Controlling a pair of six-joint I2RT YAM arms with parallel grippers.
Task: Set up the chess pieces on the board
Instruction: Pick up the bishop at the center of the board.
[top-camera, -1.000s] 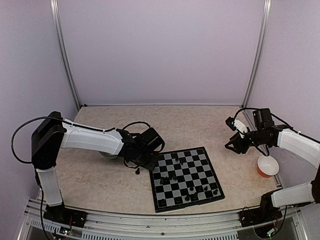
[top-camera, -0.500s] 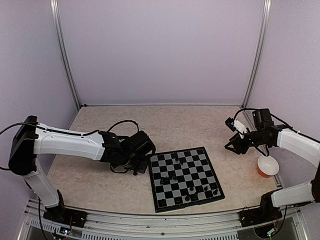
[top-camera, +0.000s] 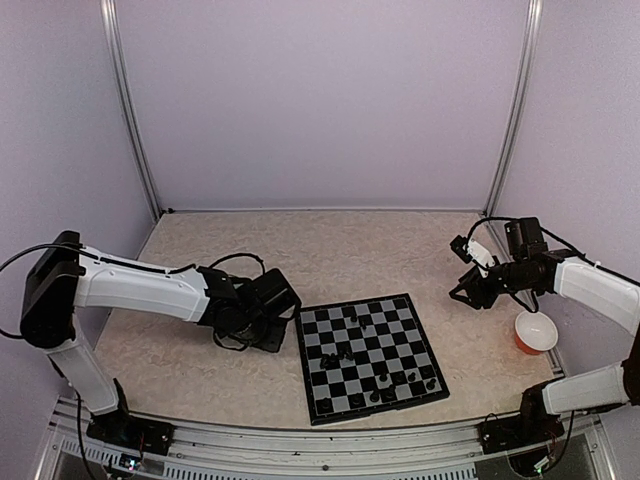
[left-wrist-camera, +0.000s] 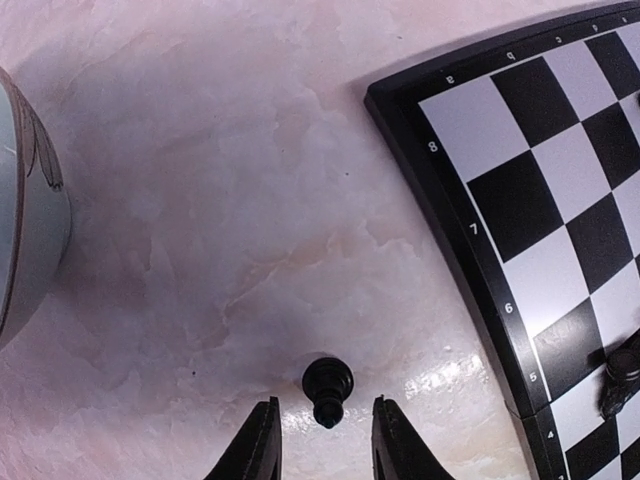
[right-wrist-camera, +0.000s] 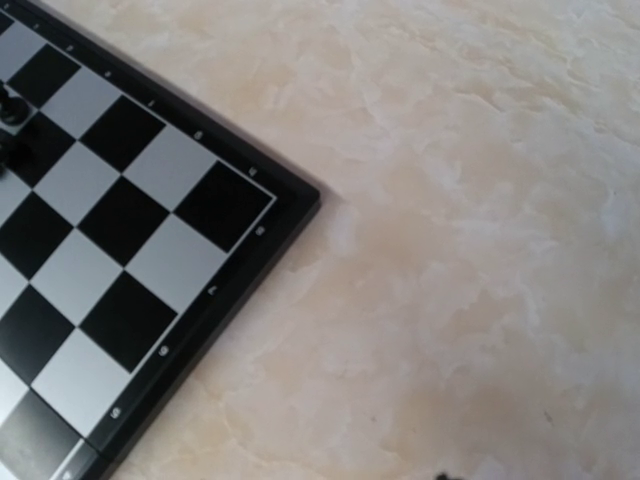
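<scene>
1 black piece (left-wrist-camera: 327, 383) at mouth of open L end effector (left-wrist-camera: 325, 408) (R end effector (top-camera: 463, 291) open too)

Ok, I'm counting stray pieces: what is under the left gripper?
One black chess piece sits on the table between the left gripper's open fingers. The top view hides it under the wrist.

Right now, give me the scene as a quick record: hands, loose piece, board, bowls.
left hand: open, low over the table, fingers either side of the loose piece, not touching it
loose piece: black, on the table just off the board's left edge
board: several black chess pieces scattered, not in rows
right hand: open, nothing seen in it, hovering right of the board
bowls: pale bowl by the left hand; orange bowl far right
</scene>
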